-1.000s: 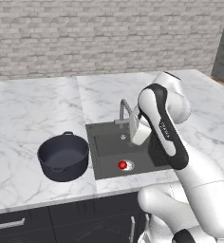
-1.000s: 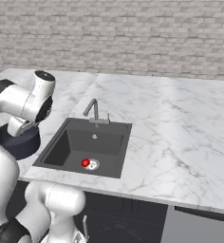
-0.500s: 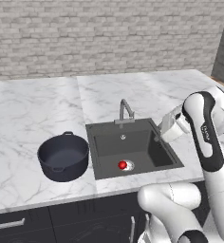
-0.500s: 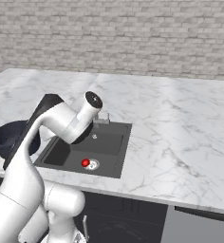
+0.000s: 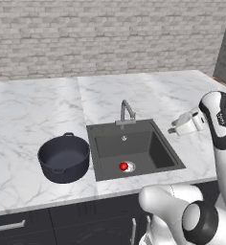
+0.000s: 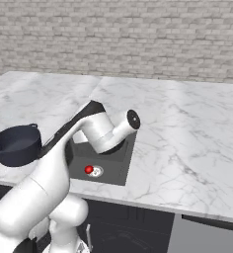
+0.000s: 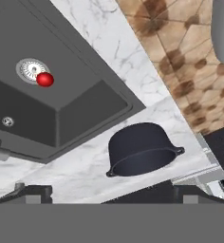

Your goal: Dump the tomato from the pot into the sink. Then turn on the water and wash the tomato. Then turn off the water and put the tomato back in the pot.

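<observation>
On white marble counter (image 5: 33,110) (brick-backed): sink (image 5: 155,152).

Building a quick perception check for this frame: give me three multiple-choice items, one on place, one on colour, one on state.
1. Where is the tomato?
A. In the pot
B. In the sink, by the drain
C. On the counter

2. What colour is the pot?
A. Dark grey-blue
B. Silver
C. Red

3. How does the pot stand?
A. Tipped on its side in the sink
B. Upside down on the counter
C. Upright and empty on the counter

Key:
1 B: the tomato lies on the floor of the sink, touching the silver drain.
2 A: the pot is dark grey-blue, with loop handles on its rim.
3 C: it stands upright on the marble counter left of the sink, with nothing inside.
</observation>
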You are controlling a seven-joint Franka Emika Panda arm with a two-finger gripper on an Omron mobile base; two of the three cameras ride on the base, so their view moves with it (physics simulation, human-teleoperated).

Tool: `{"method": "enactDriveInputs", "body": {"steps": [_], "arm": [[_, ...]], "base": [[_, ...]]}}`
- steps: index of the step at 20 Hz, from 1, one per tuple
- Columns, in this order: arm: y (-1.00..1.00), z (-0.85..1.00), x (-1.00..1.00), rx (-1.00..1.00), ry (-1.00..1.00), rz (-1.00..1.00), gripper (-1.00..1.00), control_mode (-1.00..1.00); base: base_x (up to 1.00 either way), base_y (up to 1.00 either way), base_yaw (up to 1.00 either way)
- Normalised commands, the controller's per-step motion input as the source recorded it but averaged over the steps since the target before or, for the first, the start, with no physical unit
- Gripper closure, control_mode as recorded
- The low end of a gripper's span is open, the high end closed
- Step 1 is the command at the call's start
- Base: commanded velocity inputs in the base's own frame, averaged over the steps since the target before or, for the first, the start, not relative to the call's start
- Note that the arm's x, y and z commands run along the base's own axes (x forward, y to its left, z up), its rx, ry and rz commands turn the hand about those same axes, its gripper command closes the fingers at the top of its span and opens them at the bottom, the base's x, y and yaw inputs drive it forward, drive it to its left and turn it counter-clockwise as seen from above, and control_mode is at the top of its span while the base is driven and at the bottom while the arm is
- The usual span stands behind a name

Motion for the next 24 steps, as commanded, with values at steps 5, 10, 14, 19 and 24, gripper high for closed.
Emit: {"method": "enactDriveInputs", "body": {"steps": [5, 10, 14, 19, 24], "arm": [[-0.23, -0.26, 0.60, 0.08, -0.07, -0.02, -1.00, -1.00], [-0.01, -0.31, 0.50, 0.07, -0.09, -0.02, -1.00, -1.00], [0.00, -0.21, 0.69, 0.11, -0.03, 0.00, -1.00, -1.00], [0.00, -0.13, 0.69, 0.08, -0.03, 0.00, -1.00, -1.00], [0.00, -0.14, 0.57, 0.04, -0.02, -0.01, -1.00, -1.00]], "base": [[0.00, 0.00, 0.00], [0.00, 0.00, 0.00], [0.00, 0.00, 0.00], [0.00, 0.00, 0.00], [0.00, 0.00, 0.00]]}}
